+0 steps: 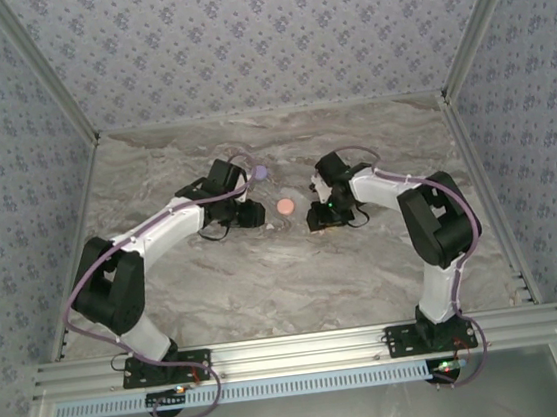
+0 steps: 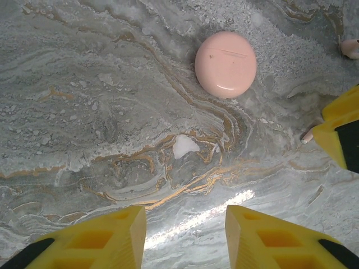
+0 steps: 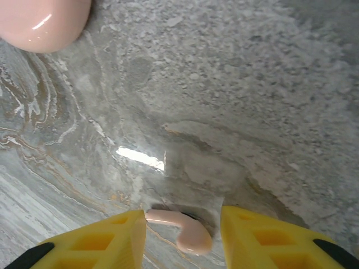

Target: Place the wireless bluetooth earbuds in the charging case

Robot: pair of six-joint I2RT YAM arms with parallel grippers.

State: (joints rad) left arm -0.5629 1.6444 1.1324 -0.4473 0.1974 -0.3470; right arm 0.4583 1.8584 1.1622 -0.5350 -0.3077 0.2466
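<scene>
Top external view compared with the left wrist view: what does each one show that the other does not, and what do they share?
Top external, not left wrist: a lilac round case beyond the pink case, and the whole left arm and right arm. Left wrist, not top external: a pink earbud at its upper right edge, and the left gripper open over bare table. Both: the closed pink case.
</scene>
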